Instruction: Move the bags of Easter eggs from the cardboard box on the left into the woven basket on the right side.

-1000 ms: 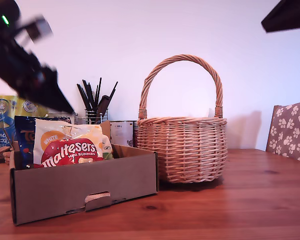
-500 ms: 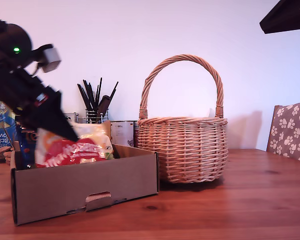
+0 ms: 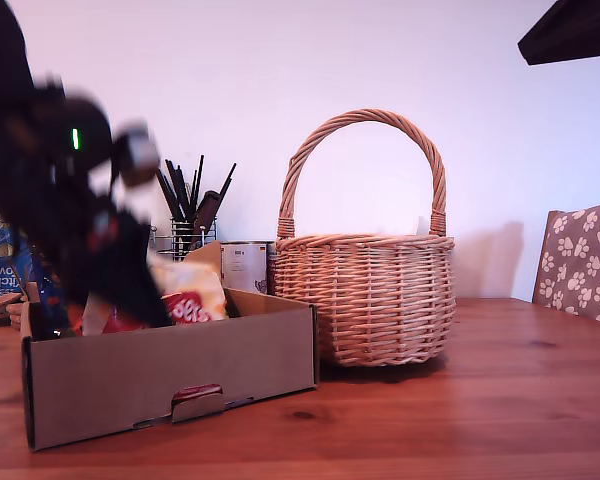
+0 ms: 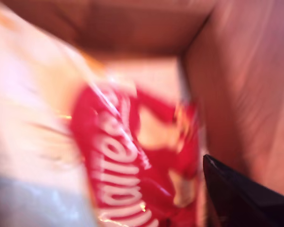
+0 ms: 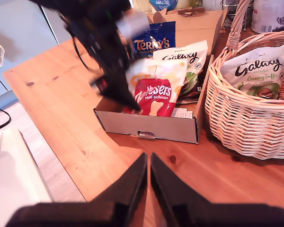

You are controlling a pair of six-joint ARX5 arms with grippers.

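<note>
The red Maltesers pouch (image 5: 154, 97) stood in the cardboard box (image 3: 170, 375) at the exterior view's left, with a Galaxy bag (image 5: 187, 61) and the dark blue Terry's bag (image 5: 154, 42) behind it. My first claw (image 3: 130, 290) was down in the box at that pouch, too blurred to tell whether its jaws were apart or clamped. One Galaxy bag (image 5: 255, 71) already lay in the woven basket (image 3: 365, 300) on the exterior view's right, so I judged the job barely begun, with three bags left. My second claw (image 5: 148, 165) hung over the tabletop (image 3: 480, 400) with jaws together, holding nothing.
</note>
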